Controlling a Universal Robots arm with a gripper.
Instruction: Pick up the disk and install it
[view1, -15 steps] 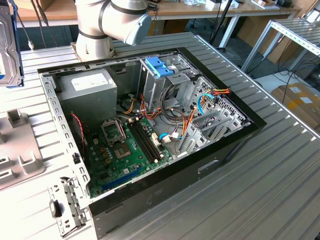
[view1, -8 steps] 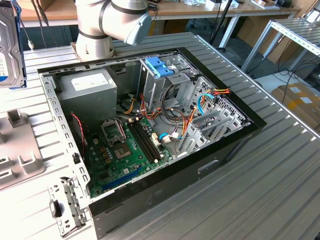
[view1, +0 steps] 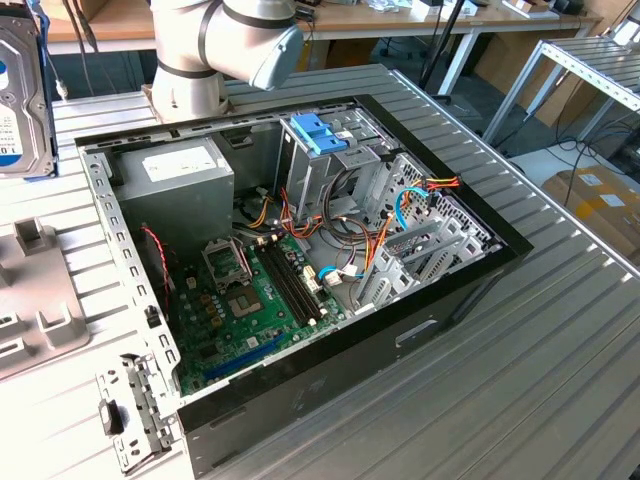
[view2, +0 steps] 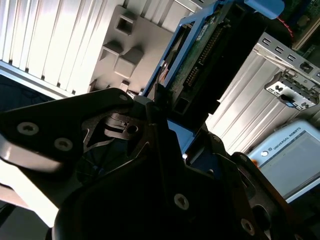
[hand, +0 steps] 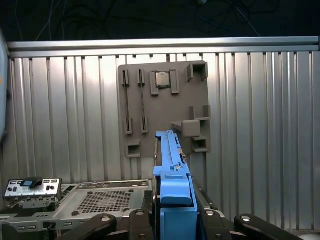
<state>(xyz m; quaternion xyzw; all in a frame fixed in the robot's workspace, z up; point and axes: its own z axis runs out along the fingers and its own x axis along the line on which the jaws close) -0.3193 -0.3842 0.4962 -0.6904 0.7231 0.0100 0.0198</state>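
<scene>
The disk (hand: 172, 165) is a dark hard drive in a bright blue carrier, seen edge-on in both wrist views, with its blue end tab toward the camera in the first wrist view. My gripper (hand: 172, 212) is shut on it, one black finger pressing each flat side. In the second wrist view the disk (view2: 210, 50) sticks out beyond the gripper (view2: 165, 117), its connector edge showing. In the exterior view the disk (view1: 20, 100) hangs in the air at the far left, above the table and apart from the open computer case (view1: 470, 270).
Inside the case are a drive cage with a light-blue latch (view1: 320, 135), a grey power-supply box (view1: 180, 180), a motherboard (view1: 255, 300) and loose cables. A grey fixture plate (hand: 165, 100) lies on the ribbed table below the disk. A metal bracket (view1: 125, 415) lies near the case corner.
</scene>
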